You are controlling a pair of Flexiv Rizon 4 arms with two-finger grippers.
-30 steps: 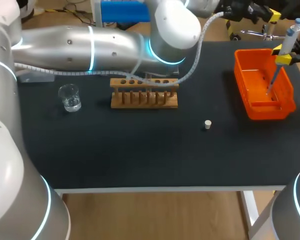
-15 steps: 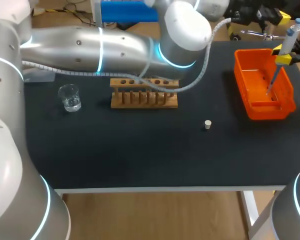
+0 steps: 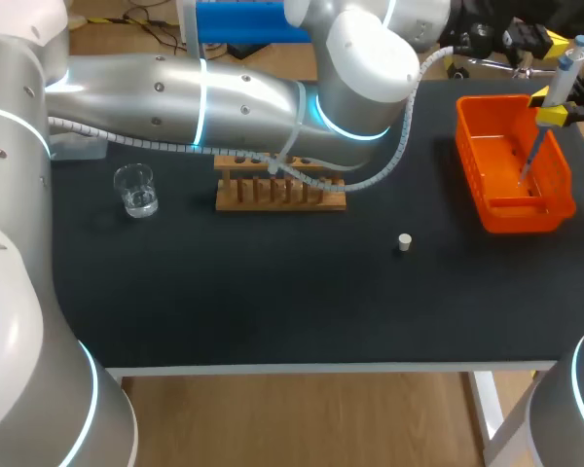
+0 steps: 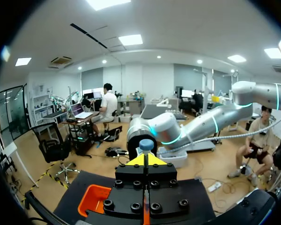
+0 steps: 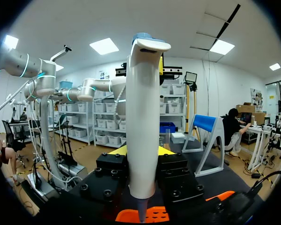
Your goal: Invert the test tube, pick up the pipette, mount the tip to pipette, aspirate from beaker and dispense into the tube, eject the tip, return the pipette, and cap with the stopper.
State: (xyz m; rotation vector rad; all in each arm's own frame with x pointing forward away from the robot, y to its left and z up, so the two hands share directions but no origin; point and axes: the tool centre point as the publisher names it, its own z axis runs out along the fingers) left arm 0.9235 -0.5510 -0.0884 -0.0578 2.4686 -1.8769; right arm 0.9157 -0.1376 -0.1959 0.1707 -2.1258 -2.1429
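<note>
A black desk [image 3: 273, 311] is shown with several things set directly on it. A glass beaker [image 3: 136, 190] is placed toward the left and a wooden rack [image 3: 280, 192] near the middle. A small white stopper [image 3: 404, 241] is laid apart from both, and an orange bin [image 3: 474, 175] is set at the right.

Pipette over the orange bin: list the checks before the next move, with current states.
1. Pipette clamped in right hand: ok.
2. Pipette's lower end over the orange bin: ok.
3. Pipette's blue top just ahead of left hand: ok.
4. Tip on the pipette: cannot tell.
5. Stopper free on the table, clear of both arms: ok.
</note>
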